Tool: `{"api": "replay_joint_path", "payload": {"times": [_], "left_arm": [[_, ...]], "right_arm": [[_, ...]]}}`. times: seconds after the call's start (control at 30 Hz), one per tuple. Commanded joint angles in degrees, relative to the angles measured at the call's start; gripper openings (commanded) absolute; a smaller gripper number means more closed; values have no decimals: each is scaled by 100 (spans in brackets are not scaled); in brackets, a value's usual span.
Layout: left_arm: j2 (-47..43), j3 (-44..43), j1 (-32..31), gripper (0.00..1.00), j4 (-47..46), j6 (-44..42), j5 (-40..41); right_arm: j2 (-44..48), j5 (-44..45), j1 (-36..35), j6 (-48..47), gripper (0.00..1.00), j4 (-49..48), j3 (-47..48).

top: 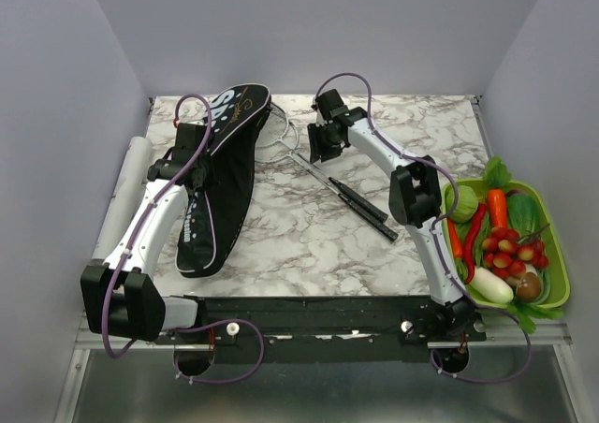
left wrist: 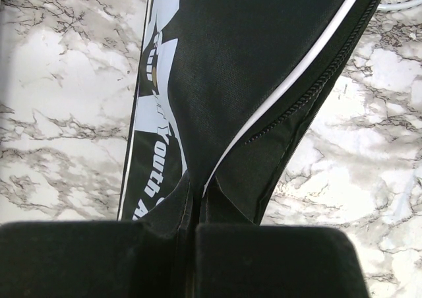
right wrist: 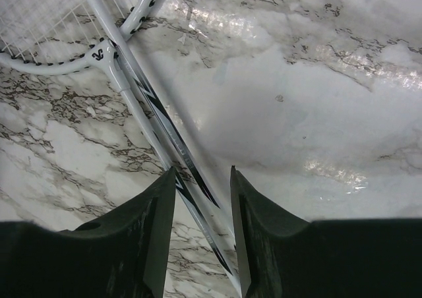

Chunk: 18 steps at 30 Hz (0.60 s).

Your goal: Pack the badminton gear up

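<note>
The long black bag [top: 223, 175] with white lettering lies on the left of the marble table, its wide end at the back. My left gripper [top: 197, 147] is shut on a raised fold of the bag [left wrist: 264, 80] beside its zipper, the cloth pinched between the fingers [left wrist: 264, 258]. Two rackets lie side by side: pale hoops [top: 279, 128] by the bag's wide end, black stems [top: 365, 206] toward the middle. My right gripper [top: 321, 147] is open, low over the thin shafts [right wrist: 142, 107], which run between its fingers [right wrist: 148, 232]. The hoops' lower ends [right wrist: 46, 31] show at top left.
A green tray [top: 554, 255] of toy vegetables stands at the right edge. A white roll [top: 126, 189] lies along the left wall. Bare marble lies between the bag and the stems.
</note>
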State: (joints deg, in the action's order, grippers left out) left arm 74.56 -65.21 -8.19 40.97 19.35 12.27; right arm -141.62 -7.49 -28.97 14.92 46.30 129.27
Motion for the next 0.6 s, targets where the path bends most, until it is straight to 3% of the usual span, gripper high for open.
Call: {"api": "replay_joint_path", "payload": {"times": [0.0, 0.47, 0.57], "left_arm": [[-179, -79, 54, 0, -186, 25, 12], [-126, -53, 63, 0, -212, 7, 30], [-126, -36, 71, 0, -239, 7, 38]], "right_arm": [[-217, 142, -100, -120, 46, 168, -33], [-366, 624, -205, -156, 42, 405, -43], [-375, 870, -232, -191, 36, 511, -25]]}}
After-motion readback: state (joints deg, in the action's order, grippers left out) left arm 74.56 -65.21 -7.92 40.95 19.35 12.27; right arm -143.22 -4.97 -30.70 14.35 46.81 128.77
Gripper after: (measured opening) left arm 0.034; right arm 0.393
